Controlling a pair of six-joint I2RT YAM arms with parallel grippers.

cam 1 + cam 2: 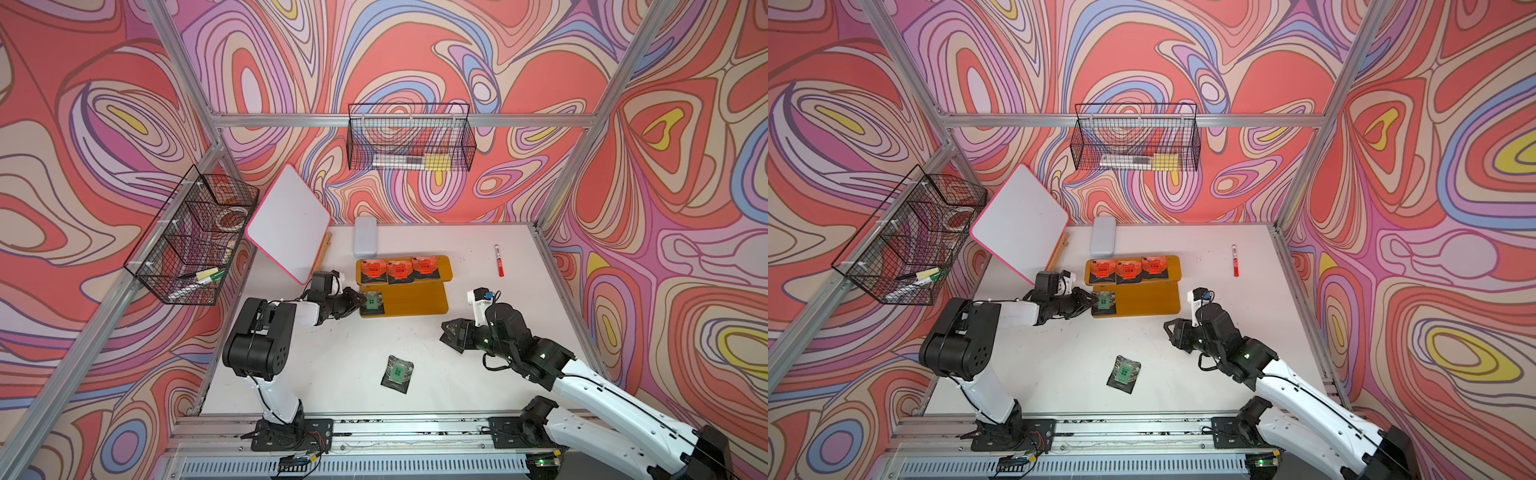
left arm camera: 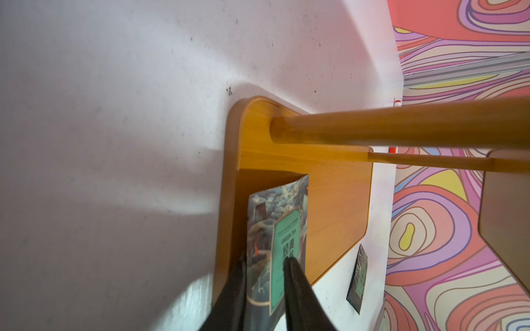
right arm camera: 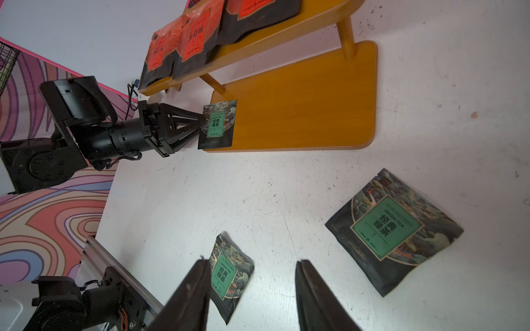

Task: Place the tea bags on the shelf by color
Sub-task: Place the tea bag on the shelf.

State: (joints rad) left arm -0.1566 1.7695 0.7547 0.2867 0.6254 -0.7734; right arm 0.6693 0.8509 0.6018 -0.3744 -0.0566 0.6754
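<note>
Green tea bag (image 1: 371, 302) on the shelf's (image 1: 415, 305) lower tier, at its 9 o'clock end
Left claw (image 2: 265, 259) straddles the bag's edge, jaws slightly parted; three orange tea bags (image 1: 400, 270) line the upper tier toward 12 o'clock; right claw (image 3: 253, 262) hangs half open at the shelf's 4 o'clock; second green bag (image 1: 397, 373) lies on the worktop (image 1: 332, 374) at 6 o'clock; third green bag (image 3: 394, 229) lies near the right claw.

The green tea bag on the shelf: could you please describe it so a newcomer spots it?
Find the yellow two-tier shelf mid-table. On its lower tier, beside the left tool, sits the green tea bag. It is the shelf's only green-labelled bag; the orange tea bags fill the upper tier.
</note>
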